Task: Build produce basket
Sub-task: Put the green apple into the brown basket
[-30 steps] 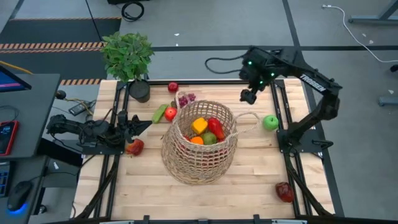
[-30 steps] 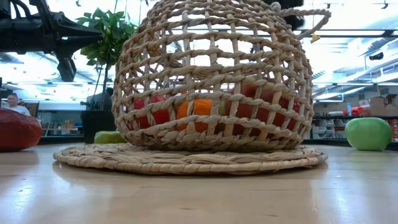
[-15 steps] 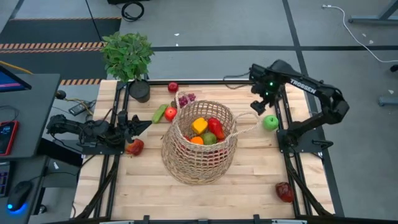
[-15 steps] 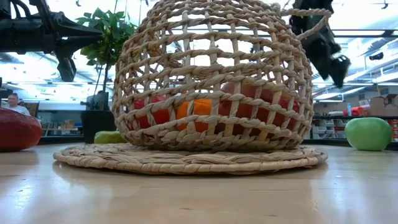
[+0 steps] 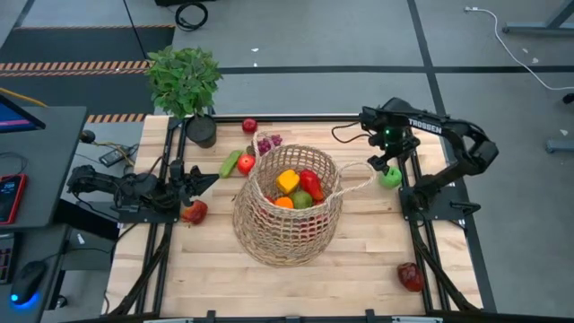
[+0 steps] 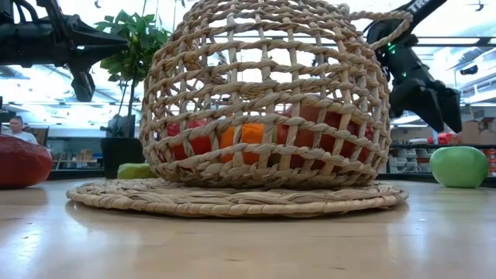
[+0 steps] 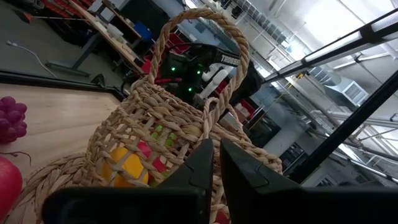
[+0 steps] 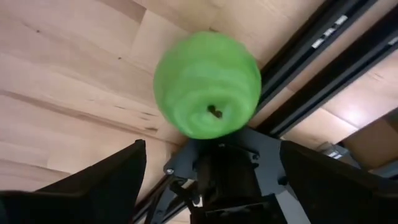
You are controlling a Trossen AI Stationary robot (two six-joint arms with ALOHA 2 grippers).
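Currently, status:
loaded: basket (image 5: 289, 208) mid-worktop, holds peppers, orange
left: red apple (image 5: 410, 276) near-right of basket; another (image 5: 194, 212) at its left; cucumber (image 5: 230, 162), grapes (image 5: 267, 141) behind
right gripper (image 5: 387, 167): jaws apart, over green apple (image 5: 390, 177) right of basket
left gripper (image 5: 190, 181): jaws together, idle left

My wooden counter (image 5: 359, 269) is pale butcher block with black rails along its edges. At its far left corner stands a leafy green potted plant (image 5: 185, 79) in a black pot. A round woven mat (image 6: 232, 200) lies flat on the counter. Beyond, a person (image 6: 13, 128) sits far off.
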